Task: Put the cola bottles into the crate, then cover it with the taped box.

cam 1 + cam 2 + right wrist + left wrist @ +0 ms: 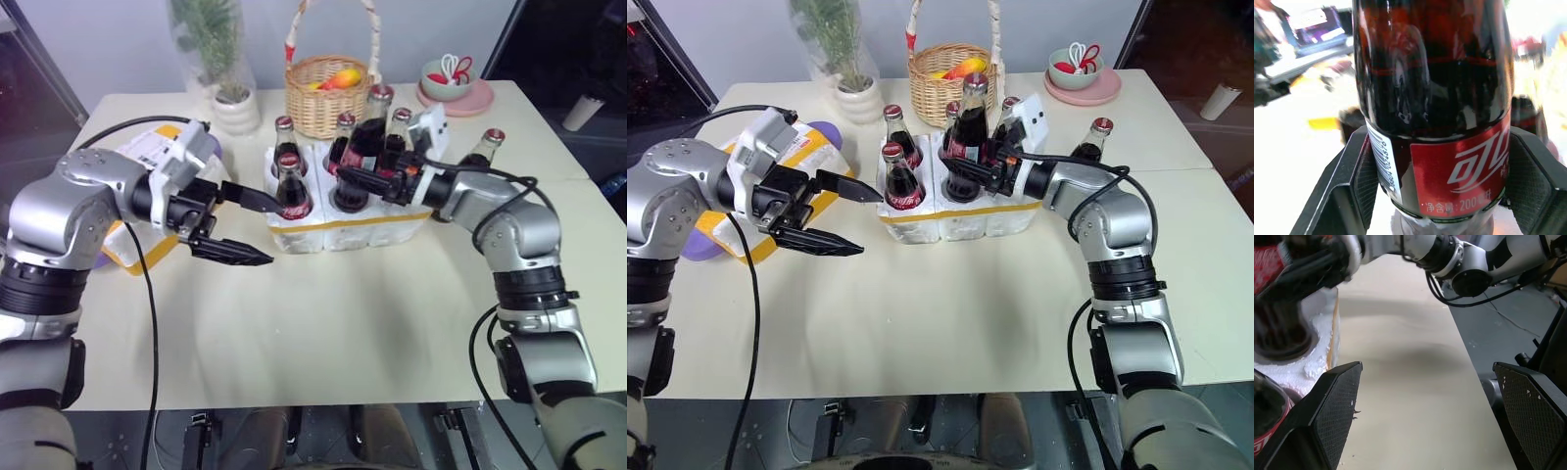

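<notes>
My right gripper point(965, 168) is clamped tight on a cola bottle point(970, 122), holding it upright over the white foam crate point(955, 217) at mid-table. Four more bottles stand in the crate's holes; a sixth point(1091, 140) waits on the table just beyond my right arm. My left gripper point(847, 215) hovers beside the crate, jaws spread wide and empty. The taped box point(808, 147) lies behind it — far left.

Your left gripper point(247, 227) hovers with its jaws spread wide, pointing across toward your right side. Your right gripper point(355, 178) reaches forward and leftward, roughly level, jaws clamped on a cola bottle point(364, 147).
</notes>
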You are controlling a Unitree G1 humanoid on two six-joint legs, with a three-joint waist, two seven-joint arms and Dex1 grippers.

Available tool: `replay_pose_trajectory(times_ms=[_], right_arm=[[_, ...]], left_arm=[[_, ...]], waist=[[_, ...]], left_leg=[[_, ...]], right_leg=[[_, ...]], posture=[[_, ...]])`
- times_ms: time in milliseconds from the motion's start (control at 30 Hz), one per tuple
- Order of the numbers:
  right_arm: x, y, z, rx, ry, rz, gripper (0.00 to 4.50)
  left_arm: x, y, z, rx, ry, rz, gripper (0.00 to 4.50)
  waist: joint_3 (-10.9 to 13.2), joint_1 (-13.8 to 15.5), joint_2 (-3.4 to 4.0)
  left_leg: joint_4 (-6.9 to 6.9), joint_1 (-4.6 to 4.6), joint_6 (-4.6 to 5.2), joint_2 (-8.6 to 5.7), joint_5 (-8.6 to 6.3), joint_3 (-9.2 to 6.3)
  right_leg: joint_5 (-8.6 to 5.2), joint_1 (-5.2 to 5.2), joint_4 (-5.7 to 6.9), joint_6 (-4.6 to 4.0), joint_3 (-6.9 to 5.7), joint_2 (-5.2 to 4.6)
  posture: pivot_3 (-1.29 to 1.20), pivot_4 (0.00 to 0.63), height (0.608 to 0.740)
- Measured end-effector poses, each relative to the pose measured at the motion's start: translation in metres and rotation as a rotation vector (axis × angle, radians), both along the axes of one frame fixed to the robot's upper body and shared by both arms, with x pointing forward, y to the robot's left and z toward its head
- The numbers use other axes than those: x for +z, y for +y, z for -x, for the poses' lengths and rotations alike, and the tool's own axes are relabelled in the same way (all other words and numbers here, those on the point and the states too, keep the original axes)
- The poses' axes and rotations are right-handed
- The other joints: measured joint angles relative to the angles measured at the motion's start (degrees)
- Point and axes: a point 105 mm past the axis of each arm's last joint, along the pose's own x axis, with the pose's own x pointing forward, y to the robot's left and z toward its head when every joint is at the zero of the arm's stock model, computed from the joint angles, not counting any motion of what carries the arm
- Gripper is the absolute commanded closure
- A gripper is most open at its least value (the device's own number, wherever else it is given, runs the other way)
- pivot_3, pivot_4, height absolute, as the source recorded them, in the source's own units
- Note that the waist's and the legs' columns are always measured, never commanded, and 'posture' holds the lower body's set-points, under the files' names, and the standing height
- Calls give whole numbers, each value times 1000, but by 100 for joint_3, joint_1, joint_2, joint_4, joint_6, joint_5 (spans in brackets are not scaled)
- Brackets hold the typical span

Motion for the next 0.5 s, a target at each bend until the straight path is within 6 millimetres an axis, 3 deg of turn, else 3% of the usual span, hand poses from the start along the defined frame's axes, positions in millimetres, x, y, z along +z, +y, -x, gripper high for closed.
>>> replay_pose_trajectory(times_ms=[200, 267, 333, 500], right_arm=[[-25, 2, -5, -6, 68, 74, 1667], [-26, 3, -5, -8, 66, 82, 645], [-26, 5, -4, -12, 56, 86, 55], [-29, 1, 3, -51, 42, 74, 55]], left_arm=[[0, 0, 0, 3, -3, 1, 0], [0, 0, -1, 3, -3, 2, 0], [0, -1, -1, 3, -3, 3, 0], [0, -3, -1, -3, -1, 11, 0]], waist=[[0, 0, 0], [0, 0, 0], [0, 0, 0], [-1, 3, -1]], left_leg=[[-1, -1, 0, -1, 0, -2], [0, 0, -1, -1, 1, -2], [0, 1, -1, -1, 0, -3], [-1, 3, -1, -1, 0, -4]], right_leg=[[0, -1, -1, -1, 0, 1], [0, 0, 0, -1, 1, 2], [0, 2, 0, -1, 1, 2], [0, 3, 1, -1, 1, 3]], posture=[[0, 150, 740], [0, 150, 740], [0, 150, 740], [0, 150, 740]])
